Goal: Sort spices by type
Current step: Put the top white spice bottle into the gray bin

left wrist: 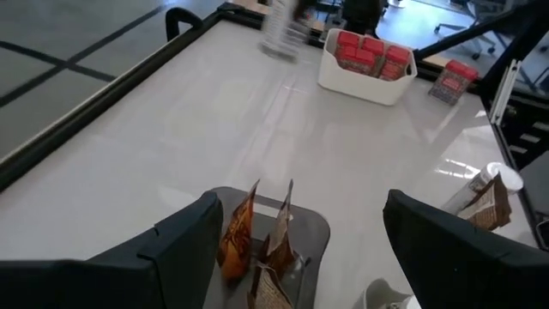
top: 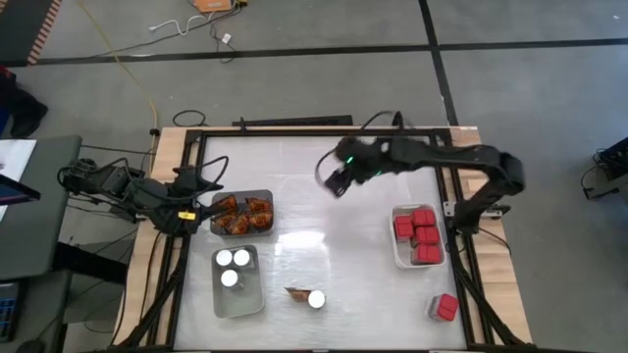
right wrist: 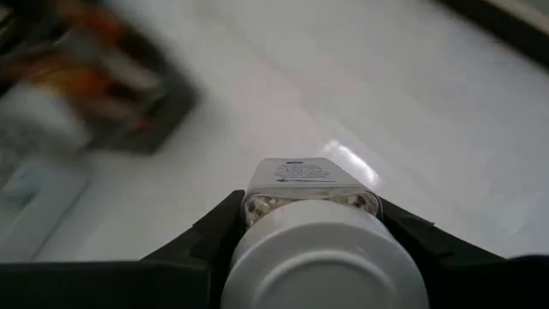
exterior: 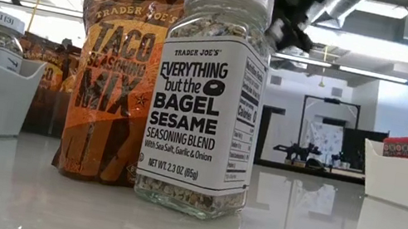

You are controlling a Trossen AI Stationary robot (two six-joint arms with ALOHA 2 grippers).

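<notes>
Spice lot, laid out on a glossy white tabletop (top: 324,211). Held item: one square-bodied jar with a white lid (right wrist: 319,249), clamped between the fingers of the right tool (right wrist: 313,232) and carried in the air above the far middle of the tabletop; in the high view the right tool (top: 337,181) is seen well apart from every tray. Packets: several crinkled orange-brown packets (top: 241,215) are stood in a grey tray (top: 266,201) at the left side, and two of them (left wrist: 257,245) are seen upright directly below the left tool (left wrist: 296,240), whose fingers are spread wide with nothing between them. In the high view the left tool (top: 191,211) is placed at the left edge of that tray. Jars: three white-lidded jars (top: 234,265) are grouped in a grey tray (top: 250,299) near the front left. Boxes: red boxes (top: 422,235) are packed in a white tray (top: 397,255) at the right, and one further red box (top: 446,307) lies alone on the tabletop at the front right corner. Unsorted: one loose packet (exterior: 114,73) and one loose jar (exterior: 207,98) are stood just beside each other at the front middle, the jar upright; whether they touch cannot be told.
</notes>
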